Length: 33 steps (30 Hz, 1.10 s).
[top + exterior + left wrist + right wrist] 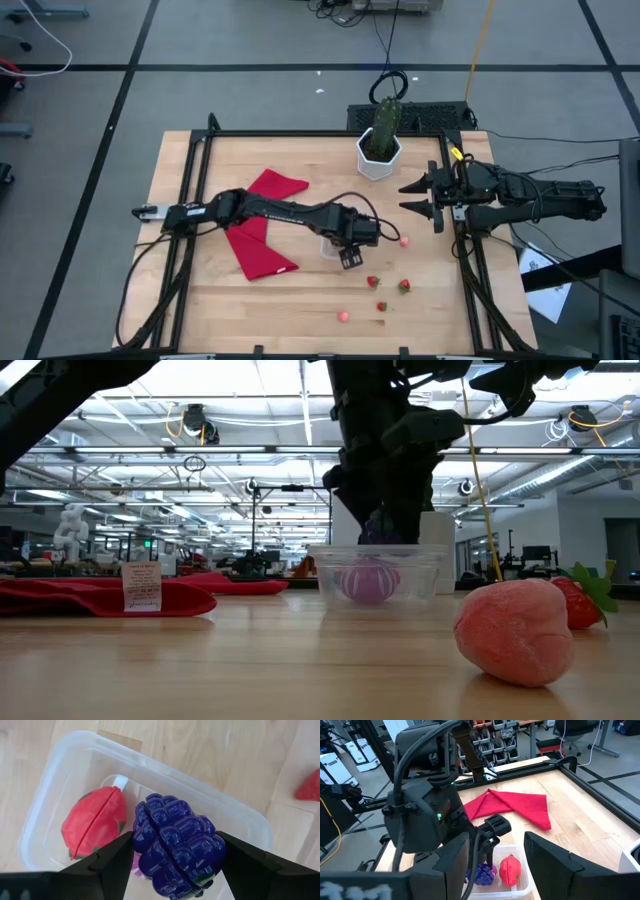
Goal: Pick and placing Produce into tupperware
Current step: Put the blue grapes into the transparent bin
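Left pincer (172,857) clamps purple produce (175,845) over the tupperware (65,785) (right pincer (418,197) apart).

Bright, even overhead light, soft shadows all round

Ceiling strip lights (150,422) glow behind the tupperware (375,575) in the low view; the pink toy fruit (513,630) nearest the lens is soft, and the purple berry (177,845) carries small glare spots close up.
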### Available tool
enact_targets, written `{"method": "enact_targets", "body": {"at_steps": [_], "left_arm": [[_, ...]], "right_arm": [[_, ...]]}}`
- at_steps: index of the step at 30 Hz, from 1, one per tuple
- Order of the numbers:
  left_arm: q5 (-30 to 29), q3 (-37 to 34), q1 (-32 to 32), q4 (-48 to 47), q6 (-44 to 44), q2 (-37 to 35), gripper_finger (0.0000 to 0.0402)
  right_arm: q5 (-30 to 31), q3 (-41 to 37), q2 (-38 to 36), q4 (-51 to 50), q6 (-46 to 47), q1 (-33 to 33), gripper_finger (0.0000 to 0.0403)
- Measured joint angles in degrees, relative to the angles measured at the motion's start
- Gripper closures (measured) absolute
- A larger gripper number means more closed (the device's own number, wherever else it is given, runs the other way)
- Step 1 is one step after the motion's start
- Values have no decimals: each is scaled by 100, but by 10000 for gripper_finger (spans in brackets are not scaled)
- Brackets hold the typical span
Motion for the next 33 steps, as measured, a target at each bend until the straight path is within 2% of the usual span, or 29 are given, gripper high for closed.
{"method": "enact_targets", "body": {"at_steps": [5,28,33], "left_arm": [[236,0,6,-32,86,0,131],[418,0,227,-152,214,0,130],[448,0,288,-156,192,0,107]], "right_arm": [[-1,-1,-1,0,0,0,218],[-1,0,-1,-2,0,0,218],[0,0,0,-2,0,0,218]]}}
